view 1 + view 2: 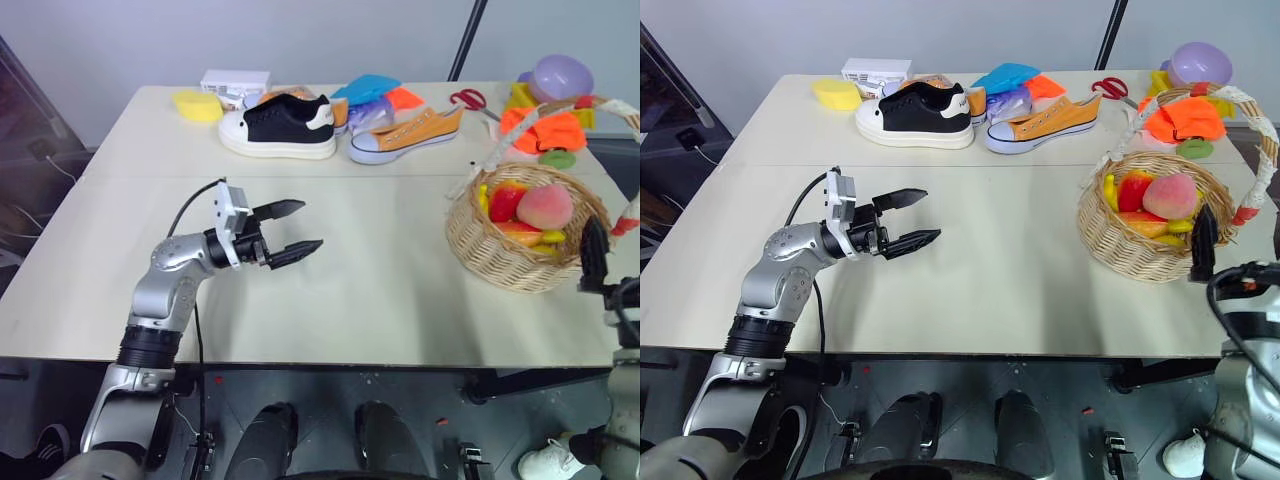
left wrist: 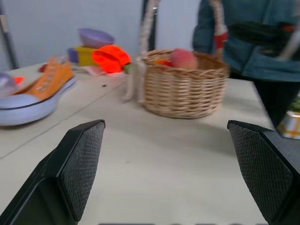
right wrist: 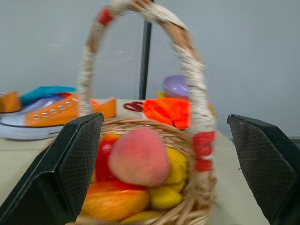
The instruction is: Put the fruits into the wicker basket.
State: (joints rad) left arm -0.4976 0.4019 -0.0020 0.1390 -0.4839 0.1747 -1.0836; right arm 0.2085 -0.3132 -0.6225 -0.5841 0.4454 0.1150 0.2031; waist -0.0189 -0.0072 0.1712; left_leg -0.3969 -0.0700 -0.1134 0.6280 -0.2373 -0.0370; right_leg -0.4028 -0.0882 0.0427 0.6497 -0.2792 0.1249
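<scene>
**Both fruits in the basket, my hands empty**

My right gripper [image 1: 1203, 243] stands with its fingers spread wide and holds nothing; it points forward just at the near side of the wicker basket [image 1: 1118, 237], at the table's right edge. Between my two black fingers, in my right wrist view, I see the peach [image 3: 139, 157] on top of the pile inside the basket, with the mango [image 3: 111, 201] lying under it, its orange side toward me. Other toy pieces, red and yellow, sit beside them. The basket's arched handle [image 3: 194, 89], wrapped in white and red, rises over the fruit.

My left gripper [image 1: 290, 230] hovers over the bare table [image 1: 380, 280], well apart from the basket, fingers wide, empty, pointing toward it.

Farther back lie a black shoe [image 1: 282, 126], an orange shoe [image 1: 408, 134], a yellow sponge [image 1: 197, 105], scissors [image 1: 468, 99], an orange cloth [image 1: 545, 128] and a purple bowl [image 1: 562, 75].
</scene>
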